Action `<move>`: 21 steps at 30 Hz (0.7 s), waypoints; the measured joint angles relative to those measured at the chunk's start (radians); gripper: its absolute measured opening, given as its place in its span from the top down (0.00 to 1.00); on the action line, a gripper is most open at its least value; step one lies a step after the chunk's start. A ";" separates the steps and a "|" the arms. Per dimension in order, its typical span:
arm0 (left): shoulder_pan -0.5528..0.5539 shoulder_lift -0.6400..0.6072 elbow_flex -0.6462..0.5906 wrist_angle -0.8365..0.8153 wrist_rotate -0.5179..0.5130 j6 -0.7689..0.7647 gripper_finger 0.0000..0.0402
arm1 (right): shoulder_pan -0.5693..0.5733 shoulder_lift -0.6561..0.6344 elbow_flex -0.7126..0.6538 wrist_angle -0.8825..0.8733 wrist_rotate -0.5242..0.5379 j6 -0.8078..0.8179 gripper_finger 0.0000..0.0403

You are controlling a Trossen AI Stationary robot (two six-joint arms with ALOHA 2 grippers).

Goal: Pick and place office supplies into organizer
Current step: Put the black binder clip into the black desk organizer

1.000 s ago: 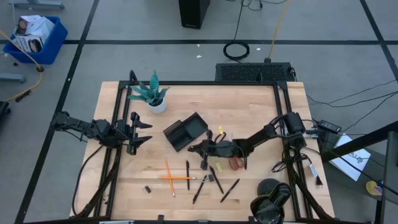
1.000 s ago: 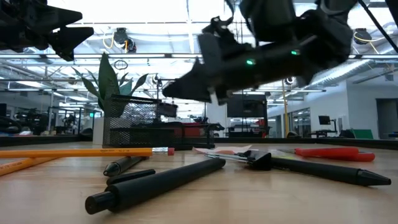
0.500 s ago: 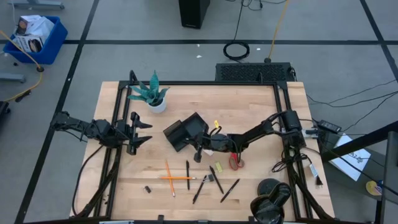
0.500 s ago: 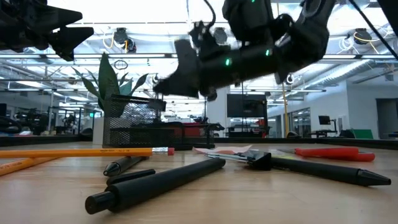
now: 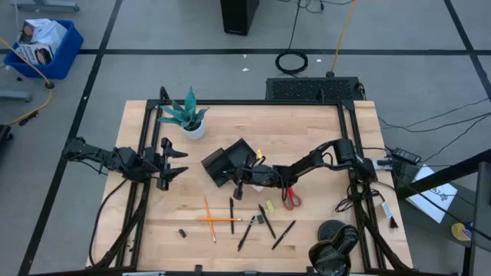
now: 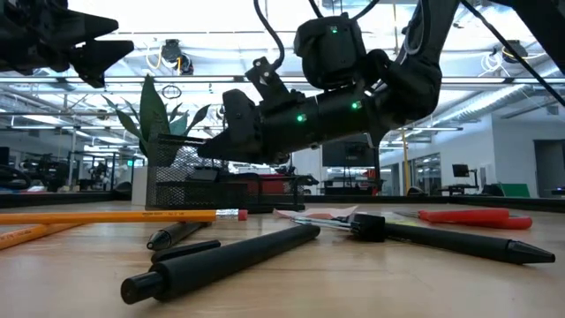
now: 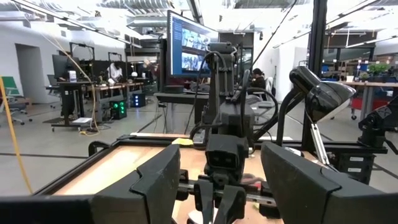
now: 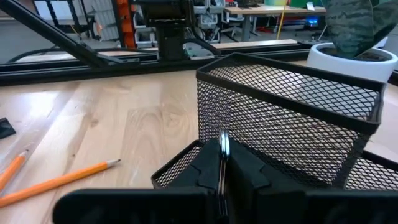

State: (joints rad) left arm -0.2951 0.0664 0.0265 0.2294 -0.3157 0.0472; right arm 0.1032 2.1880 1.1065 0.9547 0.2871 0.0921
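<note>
The organizer (image 5: 226, 162), a black mesh tray, stands mid-table and fills the right wrist view (image 8: 292, 118). My right gripper (image 5: 234, 179) is shut just off the organizer's near-right side and points toward the table's left (image 6: 203, 150). A thin silvery piece (image 8: 222, 142) shows between its fingertips. On the wood near the front edge lie several black pens (image 5: 247, 230), two orange pencils (image 5: 215, 218) and the red-handled scissors (image 5: 290, 199). My left gripper (image 5: 178, 162) waits open at the table's left (image 7: 227, 183). My right gripper pinches a thin silvery piece (image 8: 223, 138) between its two fingertips (image 8: 208, 163); only its narrow edge shows, so I cannot tell what it is. The fingers come level from the table's right. The piece is clear of the table, just in front of the organizer's mesh wall.
A potted green plant (image 5: 188, 115) stands beyond the organizer toward the far left, its white pot (image 8: 348, 56) behind the mesh. A small black bit (image 5: 182, 232) lies near the front left. A black frame (image 5: 230, 102) rims the table. Bare wood (image 5: 192, 192) lies between my left gripper and the organizer.
My right gripper has gone toward the table's left and a little down, from just right of the organizer to its near-right side, staying shut and level. The scissors, earlier partly under the arm, now show beside it.
</note>
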 joint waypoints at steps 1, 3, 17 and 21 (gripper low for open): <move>0.000 0.000 0.000 -0.002 0.000 0.000 0.43 | 0.000 0.000 0.000 -0.001 0.000 0.000 0.98; 0.000 0.000 0.000 -0.001 0.000 -0.004 0.43 | 0.001 0.000 0.000 -0.004 -0.003 -0.002 0.98; 0.000 0.000 0.000 -0.001 0.000 -0.003 0.43 | -0.001 0.002 -0.001 -0.023 0.000 -0.002 0.76; 0.000 0.000 0.000 -0.001 0.000 -0.003 0.43 | 0.003 0.001 -0.001 0.011 0.000 -0.043 0.70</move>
State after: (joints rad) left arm -0.2951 0.0666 0.0265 0.2283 -0.3161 0.0438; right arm 0.1064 2.1887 1.1057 0.9656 0.2868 0.0495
